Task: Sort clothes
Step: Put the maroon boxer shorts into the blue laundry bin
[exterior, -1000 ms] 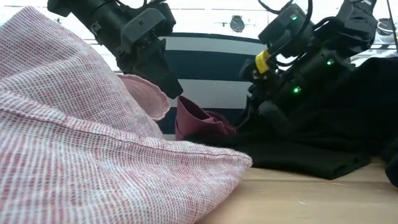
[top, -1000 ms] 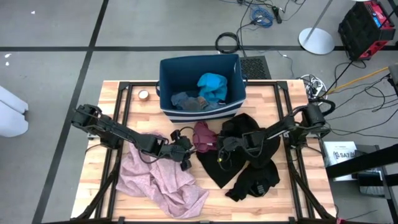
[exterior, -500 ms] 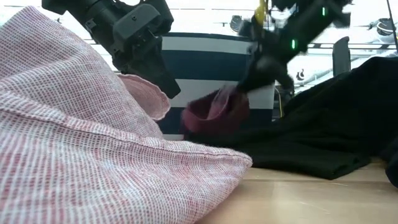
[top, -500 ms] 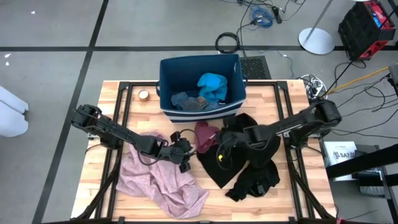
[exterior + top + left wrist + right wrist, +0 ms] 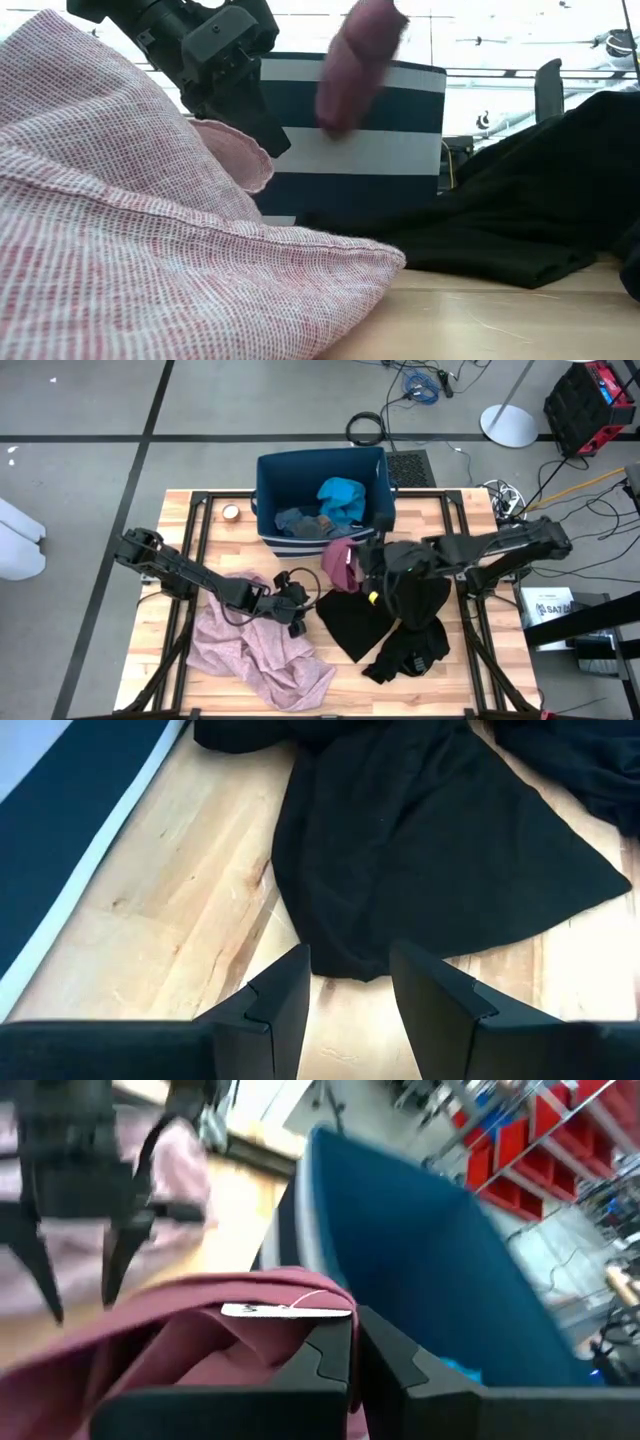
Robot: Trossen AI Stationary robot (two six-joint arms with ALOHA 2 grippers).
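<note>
A maroon piece (image 5: 338, 560) hangs in the air just in front of the dark blue bin (image 5: 262, 500), and my right gripper (image 5: 362, 558) is shut on it. In the low view the maroon piece (image 5: 355, 60) dangles high before the striped bin wall (image 5: 350, 150). My left gripper (image 5: 350, 990) stands open over bare wood between the pale pink garment (image 5: 255, 650) and a black garment (image 5: 355, 622), with nothing between its fingers. A teal piece (image 5: 342, 498) and a grey-blue piece (image 5: 300, 522) lie inside the bin. My right gripper pinches the maroon piece between its two fingers (image 5: 335, 1355), at a bunched part beside its white label (image 5: 285, 1311); I cannot tell how many layers. The fingers come from the table's right, slanting down. The cloth hangs slack below them, clear of the table.
More black garments (image 5: 410, 650) lie heaped at the table's right under my right arm. A small tape roll (image 5: 231, 512) sits left of the bin. The pink garment (image 5: 150, 230) fills the near left of the low view. Bare wood shows along the near edge.
My right gripper has taken hold of the maroon piece and risen steeply, moving toward the far edge and the bin. The maroon piece, which lay beside the black garment, now hangs clear of the table.
</note>
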